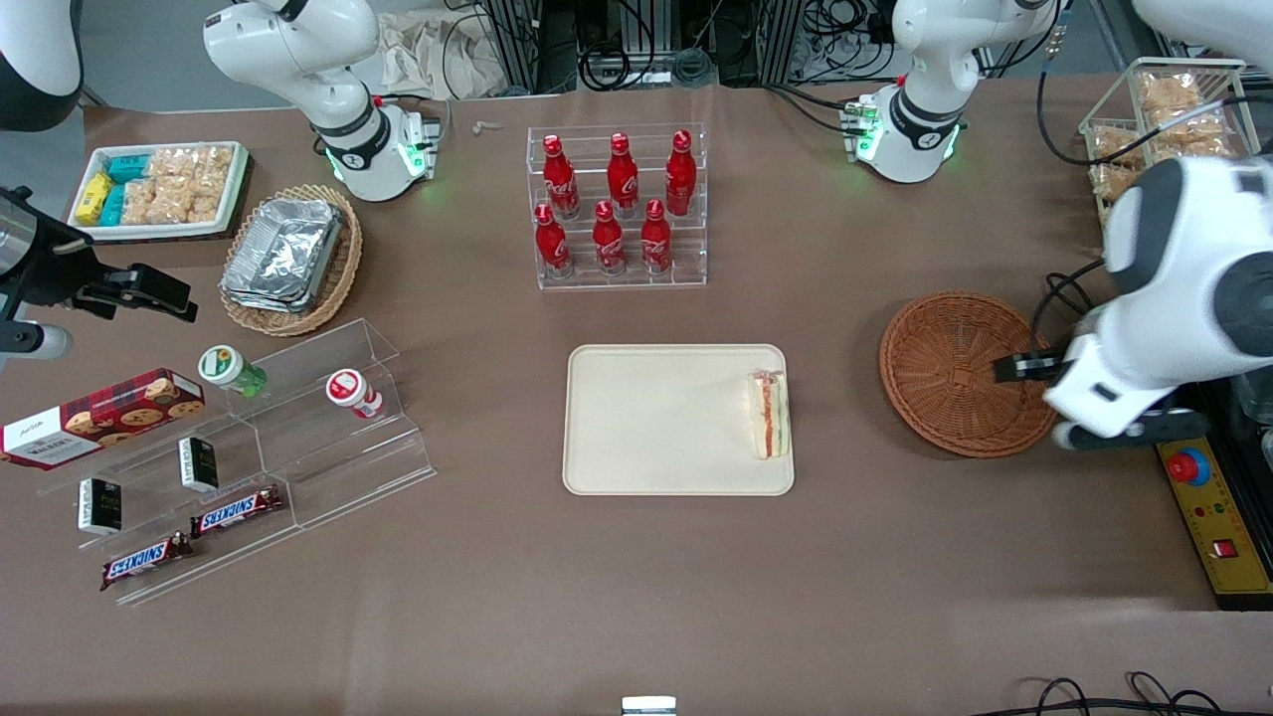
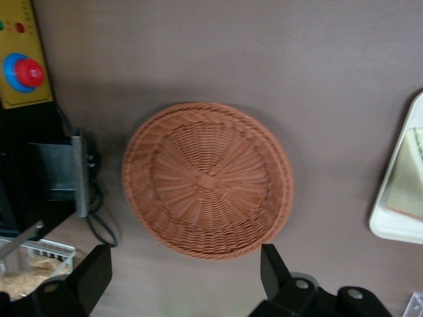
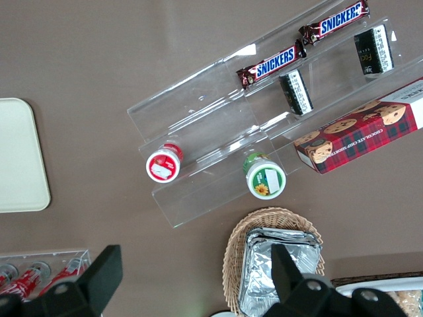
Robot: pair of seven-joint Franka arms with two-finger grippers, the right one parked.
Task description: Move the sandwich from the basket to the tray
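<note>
The sandwich (image 1: 770, 415) lay on the tray (image 1: 646, 418), resting on its side along the edge nearest the working arm, its red and green stripe facing up. It sat wholly inside the low rim and nothing was touching it. In the left wrist view only a pale corner of it showed on the tray's edge (image 2: 396, 228).

Toward the working arm's end of the table, well apart from the tray, the basket (image 1: 960, 373) was bare — nothing lay in it. The gripper (image 2: 182, 274) hung above the basket's edge, at the side away from the tray, with its fingers (image 2: 274, 267) spread wide and nothing between them.

Judged from this, the placing itself looked done, and the step in hand was the retreat. Doing it well would mean keeping the fingers apart and moving the arm clear with plenty of height, so that neither finger caught the wicker and dragged the basket along the cloth. The arm would best stay away from the tray too — the sandwich was light and sat close to the rim, and a brush from the wrist or its cables could tip it over the edge.

Farther from the camera, a clear rack of red bottles (image 1: 617, 204) stood in the middle of the table, out of the arm's way.
</note>
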